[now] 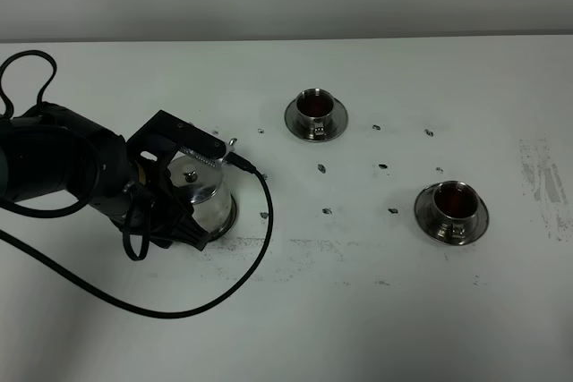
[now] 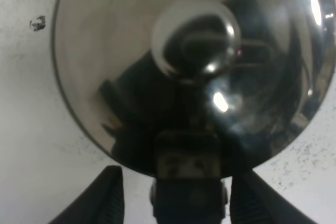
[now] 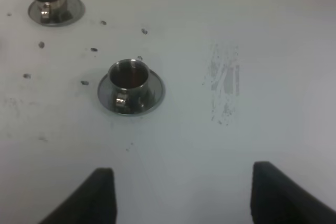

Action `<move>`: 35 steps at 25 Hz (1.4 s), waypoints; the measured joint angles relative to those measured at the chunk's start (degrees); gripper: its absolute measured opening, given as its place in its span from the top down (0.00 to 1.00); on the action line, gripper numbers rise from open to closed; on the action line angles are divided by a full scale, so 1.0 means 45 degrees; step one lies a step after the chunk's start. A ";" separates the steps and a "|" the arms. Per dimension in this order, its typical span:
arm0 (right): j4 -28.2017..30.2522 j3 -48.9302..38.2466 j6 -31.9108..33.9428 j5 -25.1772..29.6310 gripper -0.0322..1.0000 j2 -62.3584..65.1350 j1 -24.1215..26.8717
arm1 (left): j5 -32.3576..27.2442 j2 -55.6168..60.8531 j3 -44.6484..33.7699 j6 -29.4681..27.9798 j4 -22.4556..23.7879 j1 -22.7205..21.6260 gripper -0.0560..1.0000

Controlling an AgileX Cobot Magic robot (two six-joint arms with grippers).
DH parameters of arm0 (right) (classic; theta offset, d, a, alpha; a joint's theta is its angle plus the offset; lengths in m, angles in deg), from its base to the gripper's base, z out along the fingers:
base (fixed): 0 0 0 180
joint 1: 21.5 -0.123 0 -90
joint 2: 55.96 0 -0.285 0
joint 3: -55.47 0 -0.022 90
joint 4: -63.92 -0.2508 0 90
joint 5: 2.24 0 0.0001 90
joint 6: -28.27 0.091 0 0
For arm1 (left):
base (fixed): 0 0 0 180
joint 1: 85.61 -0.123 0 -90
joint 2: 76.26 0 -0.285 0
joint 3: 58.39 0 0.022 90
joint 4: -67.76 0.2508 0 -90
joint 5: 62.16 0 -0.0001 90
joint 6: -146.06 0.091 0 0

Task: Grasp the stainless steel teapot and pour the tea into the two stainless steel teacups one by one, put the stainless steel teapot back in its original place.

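Note:
The stainless steel teapot [image 1: 204,190] stands upright at the table's left on its round steel tray, whose rim [image 1: 232,220] just shows beneath it. My left gripper [image 1: 179,212] is at the pot's handle side. In the left wrist view the knobbed lid [image 2: 197,38] fills the frame. The loop handle [image 2: 186,174] sits between my left gripper's [image 2: 177,174] fingers, which stand open with a gap on each side. Both teacups on saucers, one far [image 1: 315,114] and one near [image 1: 452,210], show a dark reddish inside. My right gripper [image 3: 189,182] is open and empty, short of the nearer cup [image 3: 130,85].
A black cable [image 1: 255,252] loops from the left arm across the table in front of the teapot. Small dark specks [image 1: 327,210] dot the white table between the pot and the cups. A grey scuff patch [image 1: 542,181] marks the right side.

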State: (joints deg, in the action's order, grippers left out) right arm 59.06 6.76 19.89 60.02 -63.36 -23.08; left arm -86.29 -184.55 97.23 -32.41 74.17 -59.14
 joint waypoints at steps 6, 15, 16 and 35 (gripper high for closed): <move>0.0000 0.0000 0.0000 0.0000 0.43 0.0000 0.0000 | -0.0010 0.0478 -0.0003 -0.0212 -0.0375 -0.0011 0.51; 0.0000 0.0000 0.0000 0.0000 0.43 0.0000 0.0000 | -0.0329 0.2480 -0.0013 -0.0199 -0.0934 0.0117 0.51; 0.0000 0.0000 0.0000 0.0000 0.43 0.0000 0.0000 | -0.0393 0.2720 -0.0013 -0.0199 -0.0934 0.0159 0.51; 0.0000 0.0000 0.0000 0.0000 0.43 0.0000 0.0000 | -0.5589 1.0048 -0.0013 -0.1697 0.2208 -0.1356 0.51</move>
State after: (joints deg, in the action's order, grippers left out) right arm 59.06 6.76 19.89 60.02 -63.36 -23.08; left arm -111.44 -139.34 97.17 -40.05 84.10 -65.24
